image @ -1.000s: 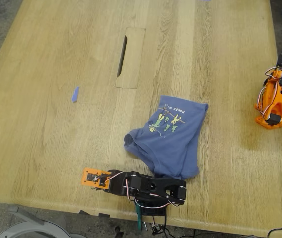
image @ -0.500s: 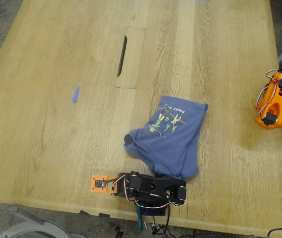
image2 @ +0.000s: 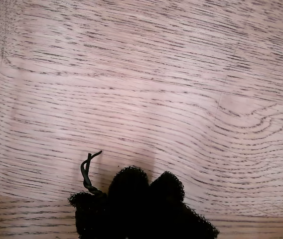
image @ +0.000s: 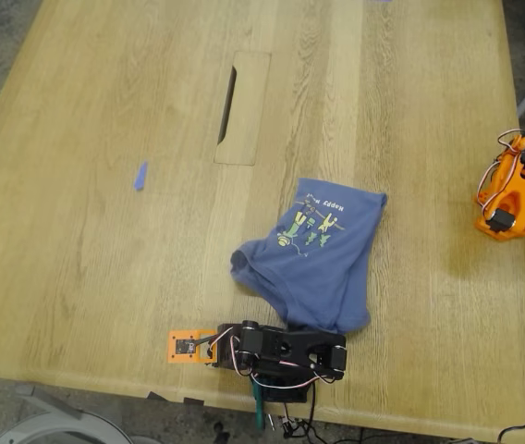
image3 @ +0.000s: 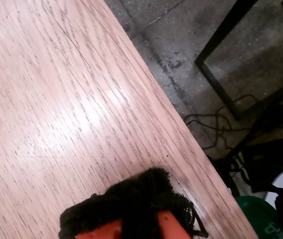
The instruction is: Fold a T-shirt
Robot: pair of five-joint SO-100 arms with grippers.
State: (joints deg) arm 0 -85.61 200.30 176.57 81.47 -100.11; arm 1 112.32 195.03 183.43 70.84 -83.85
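T-shirt (image: 323, 254) lies bunched on the surface (image: 105, 259), right of centre in the exterior view and toward its near edge. The print faces up and the white lettering starts with "Happy". Sleeves and hem can't be separated in the folds. Its near end runs up to the black arm (image: 281, 351); can't tell whether they touch or the arm covers cloth.

The black arm lies low along the near edge with an orange part at its tip, toward the exterior view's left. An orange arm (image: 514, 190) sits at the exterior view's right edge, partly cut off. Wrist views don't settle which arm is which.

My first end effector (image2: 141, 199): only dark fuzzy pads over wood grain, cropped, opening unclear. My second end effector (image3: 131, 214): fuzzy pad and orange plastic over the surface edge, also cropped, can't tell.

Blue tape scrap (image: 140, 176) lies well apart from the shirt. A cable slot (image: 242, 106) sits farther back.
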